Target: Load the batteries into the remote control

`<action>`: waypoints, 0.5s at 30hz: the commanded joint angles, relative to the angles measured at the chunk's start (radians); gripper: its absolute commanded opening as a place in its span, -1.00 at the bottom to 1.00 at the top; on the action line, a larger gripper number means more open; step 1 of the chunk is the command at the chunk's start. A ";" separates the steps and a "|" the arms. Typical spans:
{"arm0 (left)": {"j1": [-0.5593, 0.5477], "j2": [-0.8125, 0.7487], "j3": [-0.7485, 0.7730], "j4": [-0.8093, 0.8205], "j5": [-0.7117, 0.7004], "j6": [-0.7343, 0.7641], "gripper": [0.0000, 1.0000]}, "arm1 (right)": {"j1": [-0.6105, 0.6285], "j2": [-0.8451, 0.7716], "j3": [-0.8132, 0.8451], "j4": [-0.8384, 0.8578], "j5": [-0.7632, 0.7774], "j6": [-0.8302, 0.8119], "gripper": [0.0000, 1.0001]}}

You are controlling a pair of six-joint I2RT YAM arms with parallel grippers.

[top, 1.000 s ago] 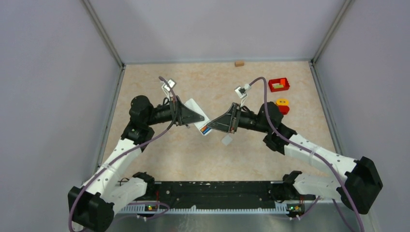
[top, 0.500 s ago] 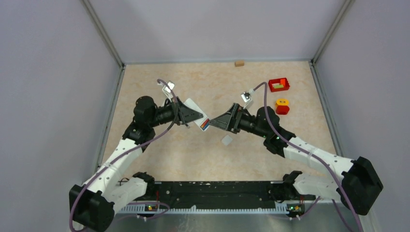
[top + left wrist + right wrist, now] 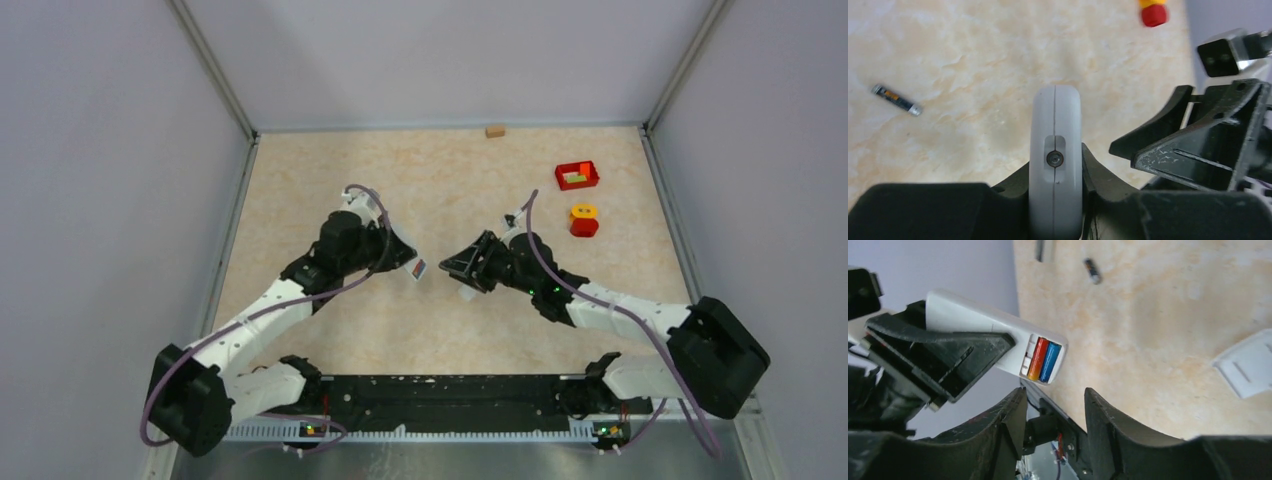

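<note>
White remote control (image 3: 985,322) is clamped in our left end effector (image 3: 1055,166), held off the beige worktop (image 3: 400,170) around mid-scene, just left of centre. Its compartment end faces right, uncovered. We see two batteries (image 3: 1044,360) seated side by side, one red, one blue. Our right end effector (image 3: 1054,395) is released: fingers apart, nothing between them, tips near the open compartment end but not touching. One loose battery (image 3: 896,99) lies flat on the worktop, well apart from the remote. White ribbed panel (image 3: 1248,369) lies flat on the worktop near our right end effector. Red tray (image 3: 577,175) and red-and-yellow block (image 3: 583,220) sit far right.
</note>
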 commanded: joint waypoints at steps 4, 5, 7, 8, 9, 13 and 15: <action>-0.212 0.195 0.121 -0.162 -0.482 0.090 -1.00 | -0.005 0.117 0.021 -0.028 0.056 0.035 -0.14; -0.238 0.219 0.144 -0.177 -0.541 0.093 -1.00 | -0.005 0.122 0.015 -0.030 0.062 0.036 -0.15; -0.294 0.262 0.174 -0.201 -0.623 0.096 -1.00 | -0.005 0.128 0.000 -0.035 0.072 0.040 -0.17; -0.319 0.281 0.187 -0.211 -0.655 0.096 -1.00 | -0.005 0.128 -0.008 -0.038 0.076 0.044 -0.17; -0.341 0.306 0.203 -0.226 -0.686 0.093 -1.00 | -0.005 0.129 -0.018 -0.039 0.082 0.047 -0.18; -0.438 0.396 0.274 -0.295 -0.816 0.075 -1.00 | -0.005 0.137 -0.042 -0.052 0.096 0.051 -0.20; -0.477 0.441 0.313 -0.331 -0.884 0.068 -1.00 | -0.005 0.155 -0.042 -0.061 0.090 0.040 -0.20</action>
